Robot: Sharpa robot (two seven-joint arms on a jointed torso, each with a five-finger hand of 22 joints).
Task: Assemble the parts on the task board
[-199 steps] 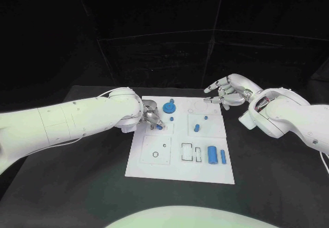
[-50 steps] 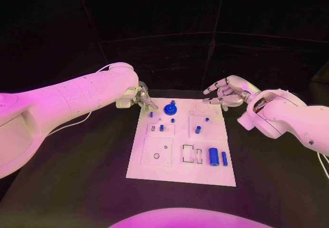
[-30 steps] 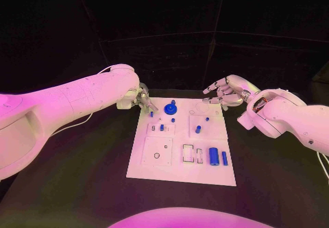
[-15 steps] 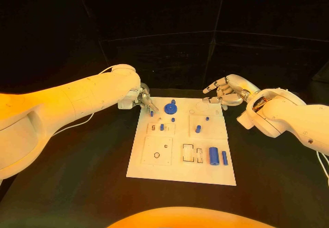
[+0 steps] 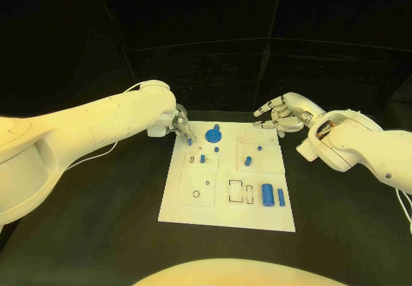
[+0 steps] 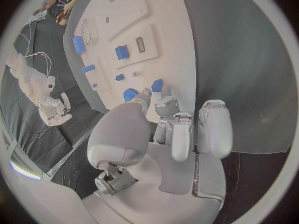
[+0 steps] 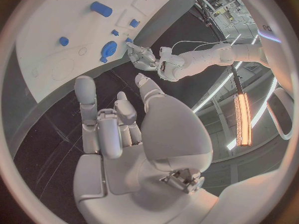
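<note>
We see the white board [image 5: 227, 205] lying on the black counter [image 5: 103, 208] at the centre of the head view, its long axis running from the lower edge of the frame toward the top. Two blue cylinders [image 5: 267, 192] lie side by side in the board's lower right, their long axes parallel to the board's. A blue round knob [image 5: 214, 136] stands near the board's upper edge, with small blue pegs [image 5: 202, 159] below it. At upper left, the left hand [image 5: 180, 126] hovers at the board's upper left corner and holds nothing yet, its fingertips at a small blue peg standing on the board. At upper right, the right hand [image 5: 286, 113] is released, fingers apart, grasping nothing, just beyond the board's upper right corner.
</note>
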